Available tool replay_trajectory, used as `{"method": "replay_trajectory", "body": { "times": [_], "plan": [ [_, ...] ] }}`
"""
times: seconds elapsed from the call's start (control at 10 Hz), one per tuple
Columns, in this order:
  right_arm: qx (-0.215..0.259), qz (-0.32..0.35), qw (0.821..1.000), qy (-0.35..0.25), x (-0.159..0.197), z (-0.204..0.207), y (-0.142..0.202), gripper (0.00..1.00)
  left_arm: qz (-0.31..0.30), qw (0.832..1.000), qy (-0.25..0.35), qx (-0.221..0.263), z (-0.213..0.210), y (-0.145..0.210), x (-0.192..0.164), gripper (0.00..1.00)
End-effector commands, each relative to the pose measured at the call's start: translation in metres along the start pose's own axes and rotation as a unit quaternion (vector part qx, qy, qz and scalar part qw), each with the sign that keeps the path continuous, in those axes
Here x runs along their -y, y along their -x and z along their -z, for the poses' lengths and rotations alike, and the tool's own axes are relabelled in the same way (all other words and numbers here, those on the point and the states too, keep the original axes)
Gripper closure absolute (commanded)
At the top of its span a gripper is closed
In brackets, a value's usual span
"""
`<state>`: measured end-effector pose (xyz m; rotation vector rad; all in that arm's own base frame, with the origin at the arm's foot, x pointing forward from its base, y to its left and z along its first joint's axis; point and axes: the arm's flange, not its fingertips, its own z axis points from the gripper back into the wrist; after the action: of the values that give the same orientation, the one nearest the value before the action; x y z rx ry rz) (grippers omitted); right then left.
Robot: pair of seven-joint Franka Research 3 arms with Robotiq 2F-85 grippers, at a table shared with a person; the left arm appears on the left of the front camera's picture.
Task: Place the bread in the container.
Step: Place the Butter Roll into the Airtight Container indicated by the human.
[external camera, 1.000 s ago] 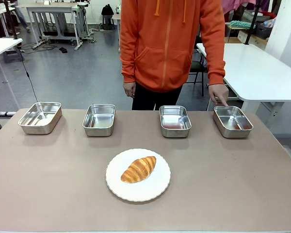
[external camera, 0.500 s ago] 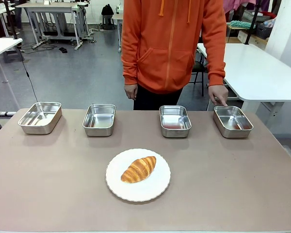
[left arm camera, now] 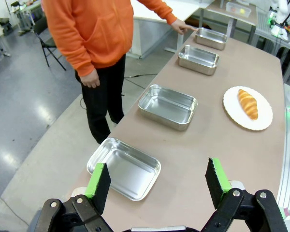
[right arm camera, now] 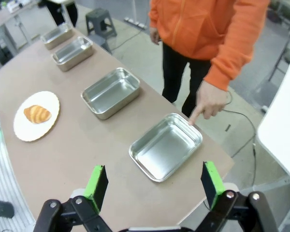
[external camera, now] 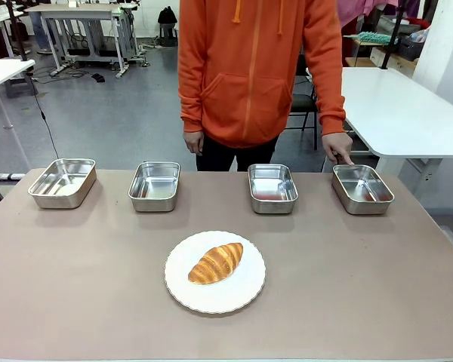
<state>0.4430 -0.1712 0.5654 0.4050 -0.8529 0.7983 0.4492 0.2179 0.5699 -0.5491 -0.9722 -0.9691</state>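
Now the person (external camera: 245,75) is found shifted slightly toward the robot's left against the earlier frame, while the pointing hand (external camera: 337,145) is kept at the far rim of the rightmost container (external camera: 361,205), index finger extended. Nothing on the table (external camera: 377,286) has been moved. Three like trays (external camera: 154,197) are lined beside the container along the far edge, well apart. The near half is left bare around the central plate (external camera: 245,294). The bread (external camera: 216,262) is laid on the plate, inside its rim. The left gripper (left arm camera: 158,181) and right gripper (right arm camera: 153,183) are held with fingers wide apart, nothing between them.
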Motion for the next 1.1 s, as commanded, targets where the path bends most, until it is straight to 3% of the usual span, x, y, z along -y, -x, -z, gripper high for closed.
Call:
{"method": "replay_trajectory", "body": {
  "times": [0.0, 0.2, 0.4, 0.6, 0.7, 0.8, 0.9, 1.0],
  "plan": [
    [-0.034, -0.056, 0.998, -0.022, -0.033, 0.022, -0.038, 0.0, 0.005, 1.0, 0.004, 0.003, -0.002, 0.0, 0.001, 0.0],
    [-0.064, -0.081, 0.992, -0.066, -0.076, 0.064, -0.063, 0.0, 0.005, 1.0, 0.004, 0.003, -0.002, 0.0, 0.001, 0.0],
    [-0.125, -0.091, 0.983, -0.101, -0.116, 0.121, -0.069, 0.0, 0.005, 1.0, 0.004, 0.003, -0.002, 0.0, 0.001, 0.0],
    [-0.211, -0.152, 0.956, -0.138, -0.156, 0.18, -0.057, 0.0, 0.005, 1.0, 0.004, 0.003, -0.002, 0.0, 0.001, 0.0],
    [-0.229, -0.175, 0.945, -0.154, -0.167, 0.194, -0.05, 0.0, 0.005, 1.0, 0.004, 0.003, -0.002, 0.0, 0.001, 0.0],
    [-0.211, -0.177, 0.944, -0.182, -0.165, 0.191, -0.045, 0.0, 0.005, 1.0, 0.004, 0.003, -0.002, 0.0, 0.001, 0.0],
    [-0.202, -0.15, 0.955, -0.159, -0.169, 0.192, -0.052, 0.0, 0.005, 1.0, 0.004, 0.003, -0.002, 0.0, 0.001, 0.0],
    [-0.202, -0.15, 0.955, -0.159, -0.169, 0.192, -0.052, 0.0, 0.005, 1.0, 0.004, 0.003, -0.002, 0.0, 0.001, 0.0]
  ]
}}
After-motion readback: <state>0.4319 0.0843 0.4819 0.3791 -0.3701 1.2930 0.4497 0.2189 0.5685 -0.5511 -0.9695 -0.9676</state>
